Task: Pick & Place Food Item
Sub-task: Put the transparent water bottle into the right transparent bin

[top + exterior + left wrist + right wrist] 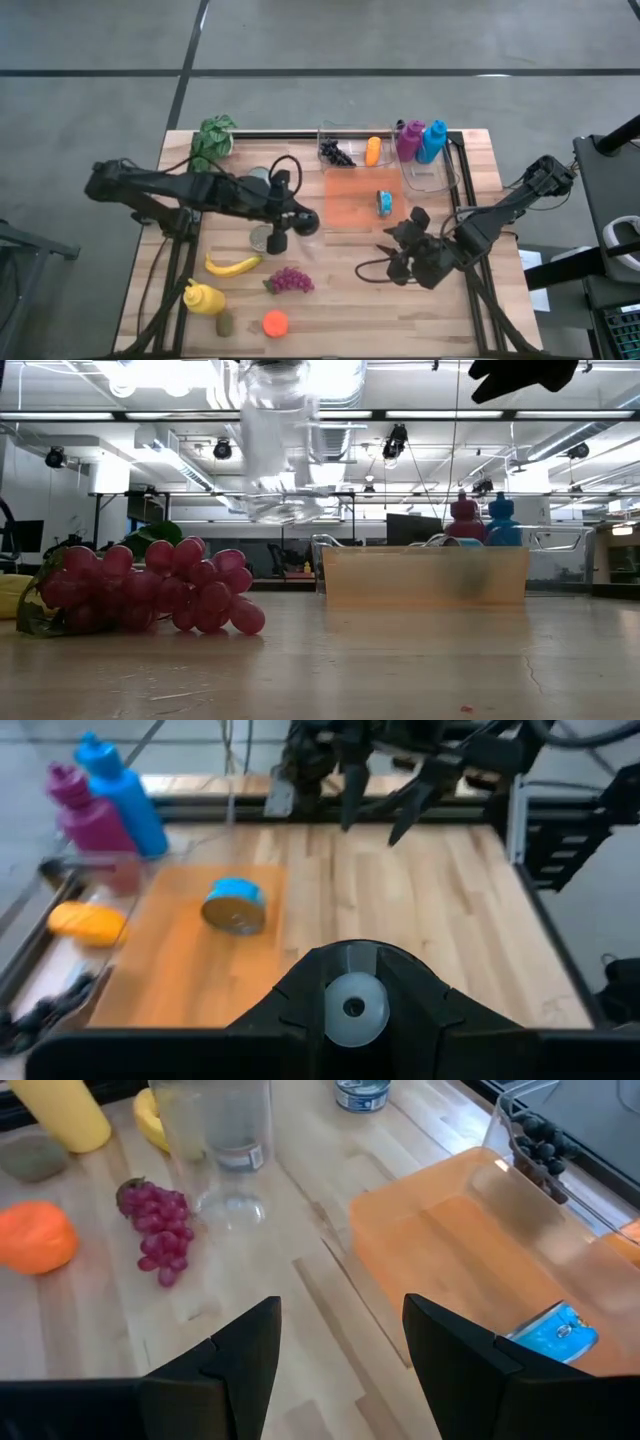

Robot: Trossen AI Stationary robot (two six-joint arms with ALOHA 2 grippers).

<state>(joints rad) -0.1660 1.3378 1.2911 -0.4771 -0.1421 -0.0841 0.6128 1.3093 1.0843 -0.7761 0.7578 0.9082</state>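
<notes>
A clear plastic bottle (275, 450) hangs above the middle of the table, with my left gripper (303, 220) shut on it. In the right wrist view the bottle (215, 1135) is upright over the wood. My right gripper (400, 262) hovers open over the right part of the table, near the orange tray (350, 200), with nothing between its fingers (450, 1360). Purple grapes (290, 281), a banana (232, 264), an orange (275, 322) and a kiwi (225, 323) lie on the near left part of the table. My left gripper pinches the bottle's top between its two fingers (290, 1010), one on each side of the round cap (350, 1010). The fingers slant down from the table's left side. The bottle hangs upright below them, its base (280, 510) clear of the table.
A blue can (385, 203) lies on the orange tray. Clear bins at the far edge hold dark grapes (338, 153), an orange item (373, 150), a magenta bottle (410, 140) and a blue one (433, 140). A leafy green (213, 135), a silver can (262, 237) and a yellow bottle (203, 297) are on the left.
</notes>
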